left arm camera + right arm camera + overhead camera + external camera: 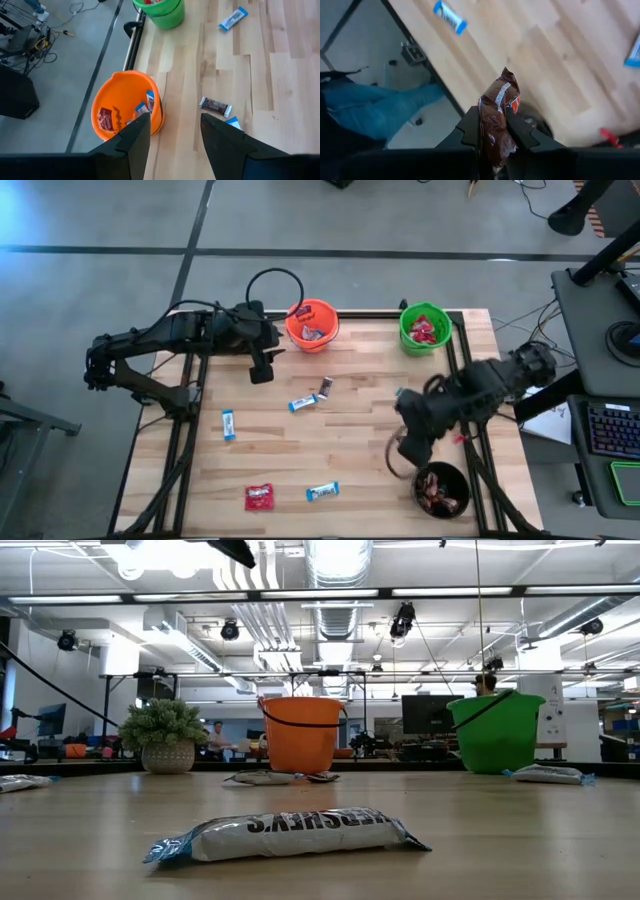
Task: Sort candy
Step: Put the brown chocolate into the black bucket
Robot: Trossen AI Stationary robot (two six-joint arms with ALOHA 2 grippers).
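Note:
My right gripper (408,448) hangs over the table's near right part, just beside the dark bucket (442,488), and is shut on a dark brown candy bar (497,107). My left gripper (172,135) is open and holds nothing. It hovers by the orange bucket (312,325) at the far edge. Loose candy lies flat on the wood: blue-and-white bars (303,402), (229,424), (322,492), a brown bar (326,386) and a red packet (259,497). The orange bucket (125,107) holds mixed candy. The green bucket (425,328) holds red packets. My right gripper pinches the brown bar between its two fingers, which lie on the flat faces of the wrapper's lower part (495,134). The bar's crumpled free end (506,82) sticks out past the fingertips. The fingers slant steeply down, and the bar is lifted clear of the table.
The dark bucket holds brown bars. A blue-and-white bar (285,835) lies close in front of the low camera. A small potted plant (165,735) stands at the far left. A person's leg in jeans (375,107) shows beyond the table's edge. Bare wood lies mid-table.

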